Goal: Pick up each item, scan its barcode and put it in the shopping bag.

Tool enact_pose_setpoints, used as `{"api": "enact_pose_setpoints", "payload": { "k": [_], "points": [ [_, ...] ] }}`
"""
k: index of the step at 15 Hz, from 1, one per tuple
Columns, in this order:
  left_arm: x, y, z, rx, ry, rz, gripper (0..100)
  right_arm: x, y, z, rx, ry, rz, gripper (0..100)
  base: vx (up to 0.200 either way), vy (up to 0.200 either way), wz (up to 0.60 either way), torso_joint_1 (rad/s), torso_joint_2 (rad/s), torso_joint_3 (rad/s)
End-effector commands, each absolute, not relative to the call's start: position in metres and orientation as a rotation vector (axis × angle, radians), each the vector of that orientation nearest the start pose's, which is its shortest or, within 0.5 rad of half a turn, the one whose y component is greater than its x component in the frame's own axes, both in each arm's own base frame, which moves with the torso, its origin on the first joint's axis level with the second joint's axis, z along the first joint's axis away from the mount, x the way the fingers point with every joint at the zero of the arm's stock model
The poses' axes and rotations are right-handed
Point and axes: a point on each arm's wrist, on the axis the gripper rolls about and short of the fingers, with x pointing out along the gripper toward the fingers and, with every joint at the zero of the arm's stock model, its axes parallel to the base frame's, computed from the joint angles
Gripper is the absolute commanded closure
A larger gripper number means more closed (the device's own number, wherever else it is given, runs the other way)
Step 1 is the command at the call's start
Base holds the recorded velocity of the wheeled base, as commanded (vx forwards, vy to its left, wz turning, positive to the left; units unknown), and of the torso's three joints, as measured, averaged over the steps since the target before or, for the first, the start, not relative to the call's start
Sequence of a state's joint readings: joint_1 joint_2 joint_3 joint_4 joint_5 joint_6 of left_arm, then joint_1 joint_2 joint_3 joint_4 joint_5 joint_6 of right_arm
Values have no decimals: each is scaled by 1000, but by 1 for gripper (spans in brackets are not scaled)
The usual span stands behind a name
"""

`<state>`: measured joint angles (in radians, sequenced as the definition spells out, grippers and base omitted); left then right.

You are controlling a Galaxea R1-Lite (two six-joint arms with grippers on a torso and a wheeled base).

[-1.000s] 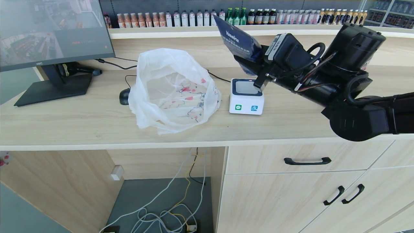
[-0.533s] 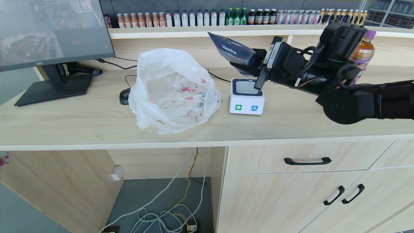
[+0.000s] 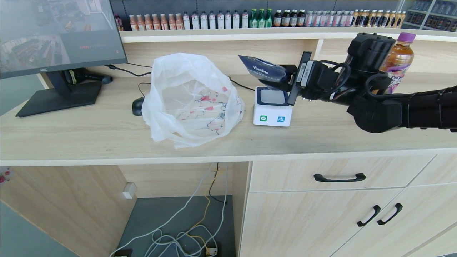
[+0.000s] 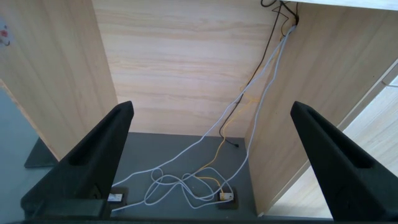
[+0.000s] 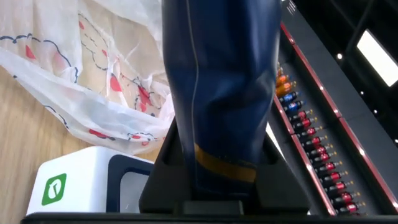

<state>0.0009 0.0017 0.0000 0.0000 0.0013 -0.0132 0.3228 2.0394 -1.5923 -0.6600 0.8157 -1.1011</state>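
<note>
My right gripper [image 3: 282, 75] is shut on a dark blue pouch [image 3: 262, 68], holding it tilted just above the back edge of the white scanner box [image 3: 272, 106] on the counter. In the right wrist view the pouch [image 5: 221, 74] stands between the fingers [image 5: 163, 168], over the scanner [image 5: 87, 183]. The white plastic shopping bag [image 3: 192, 96] sits open to the left of the scanner, also seen as the bag [image 5: 81, 68]. An amber bottle with a purple cap [image 3: 398, 60] stands on the counter behind my right arm. My left gripper [image 4: 212, 112] is held open in front of the counter.
A monitor [image 3: 53, 35] on its stand, a handheld scanner [image 3: 85, 76] and a mouse [image 3: 137, 106] occupy the counter's left. Drink bottles [image 3: 271, 18] line the back shelf. Cables [image 4: 205, 186] lie on the floor below the counter, beside the drawers [image 3: 339, 176].
My right arm has lowered and stretched out, bringing the pouch down and tilting it flatter over the scanner. The amber bottle behind the arm is now uncovered.
</note>
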Motion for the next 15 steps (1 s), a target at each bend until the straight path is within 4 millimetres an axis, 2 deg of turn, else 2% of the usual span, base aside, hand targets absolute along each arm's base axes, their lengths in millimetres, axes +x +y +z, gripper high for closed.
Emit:
{"api": "enact_pose_setpoints", "payload": {
  "k": [1,10,15],
  "points": [
    [-23,0,76,-14,2,3,0,394,150,276,-1021,-807,913,100,0,0,0,0,0,0],
    [-23,0,76,-14,2,3,0,398,150,260,-1063,-734,971,100,0,0,0,0,0,0],
    [-23,0,76,-14,2,2,0,398,151,259,-1064,-725,979,100,0,0,0,0,0,0]
  ]
}}
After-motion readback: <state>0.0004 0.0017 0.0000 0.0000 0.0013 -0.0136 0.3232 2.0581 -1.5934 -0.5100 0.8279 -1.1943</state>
